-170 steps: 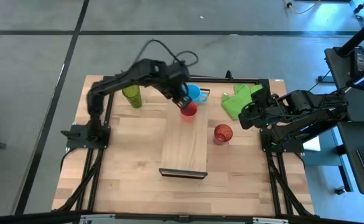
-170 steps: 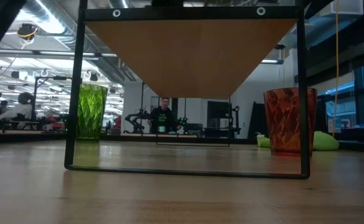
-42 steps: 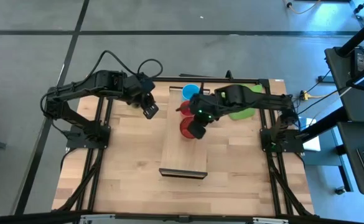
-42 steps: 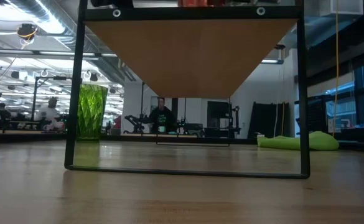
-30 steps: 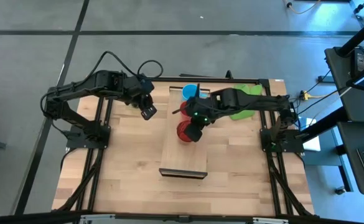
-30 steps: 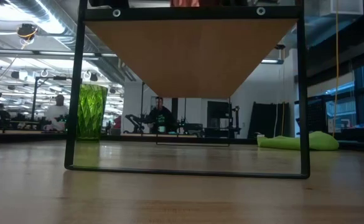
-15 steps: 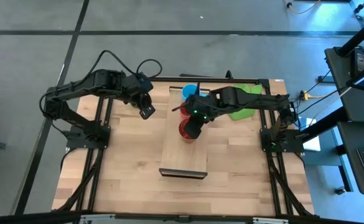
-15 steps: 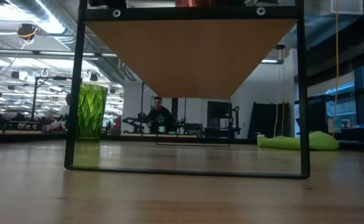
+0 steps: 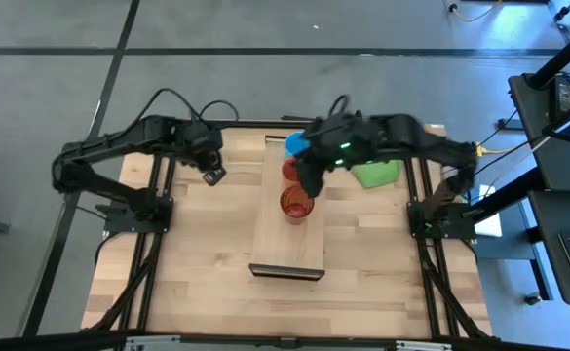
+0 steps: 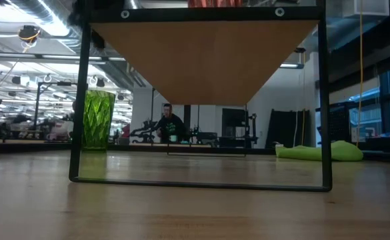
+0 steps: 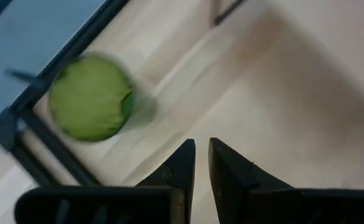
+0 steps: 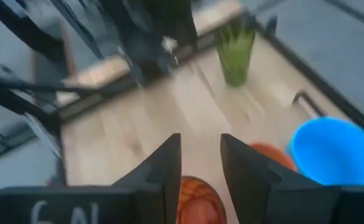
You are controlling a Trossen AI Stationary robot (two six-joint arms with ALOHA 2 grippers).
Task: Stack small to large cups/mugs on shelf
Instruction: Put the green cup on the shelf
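On the shelf (image 9: 289, 244) stand the blue mug (image 9: 297, 144) at the far end, the small red cup (image 9: 289, 170) and the translucent red tumbler (image 9: 296, 203), in a row. My right gripper (image 12: 200, 168) hangs open above the shelf, over the red tumbler (image 12: 194, 200) and touching nothing. The olive-green tumbler (image 11: 91, 98) stands on the table's far left part, hidden under my left arm in the high view. My left gripper (image 11: 201, 163) hovers beside it, shut to a thin slit, with nothing between its fingers.
A bright green cloth (image 9: 377, 174) lies at the table's far right. The shelf's dark end bracket (image 10: 81, 100) frames the low view, with the green tumbler (image 10: 98, 120) behind it. People show in the room beyond the table.
My right gripper has let go of the red tumbler, risen and moved in from the table's right side to over the shelf; the tumbler stays upright on the shelf. My left gripper has gone down and toward the table's left, closer to the green tumbler.
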